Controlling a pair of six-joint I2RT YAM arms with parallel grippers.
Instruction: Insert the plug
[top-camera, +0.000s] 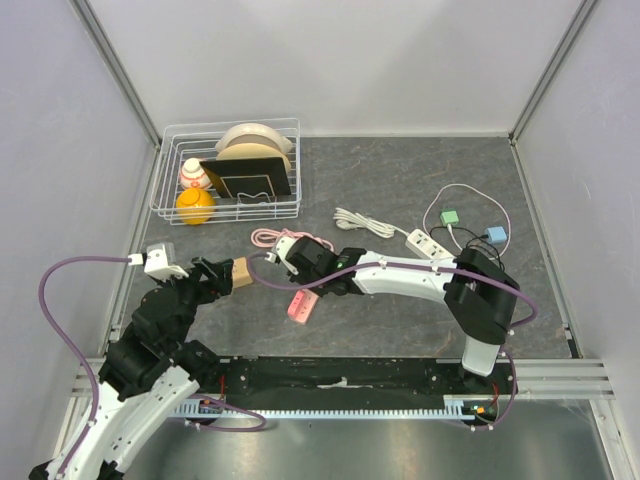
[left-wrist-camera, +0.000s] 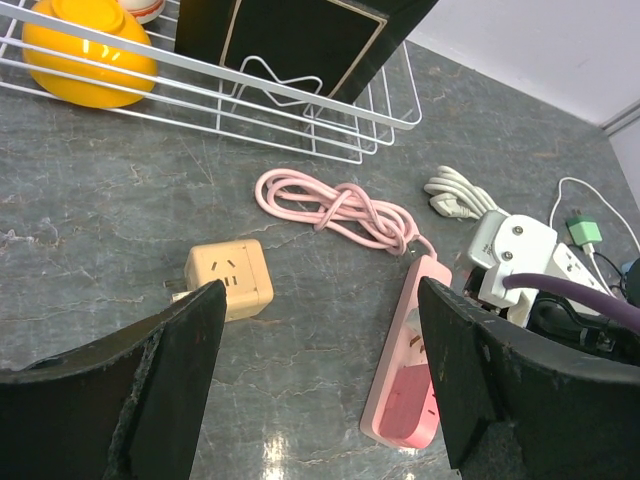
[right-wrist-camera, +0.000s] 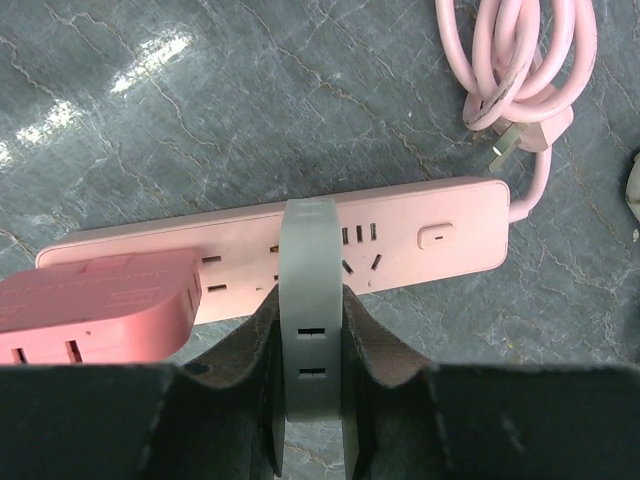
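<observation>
A pink power strip (right-wrist-camera: 420, 235) lies flat on the grey table and also shows in the top view (top-camera: 302, 305) and the left wrist view (left-wrist-camera: 410, 370). A pink adapter (right-wrist-camera: 95, 305) sits plugged in at one end. My right gripper (right-wrist-camera: 310, 330) is shut on a white plug (right-wrist-camera: 312, 290), held over the strip's middle sockets. Whether its prongs are in a socket is hidden. My left gripper (left-wrist-camera: 320, 340) is open and empty, high over the table just left of a tan cube adapter (left-wrist-camera: 228, 278).
The strip's coiled pink cord (left-wrist-camera: 335, 210) lies behind it. A white wire basket (top-camera: 165, 175) with a yellow bowl, plates and a black board stands at the back left. A white power strip (top-camera: 430, 243) with green (top-camera: 450, 215) and blue (top-camera: 495, 236) chargers lies to the right.
</observation>
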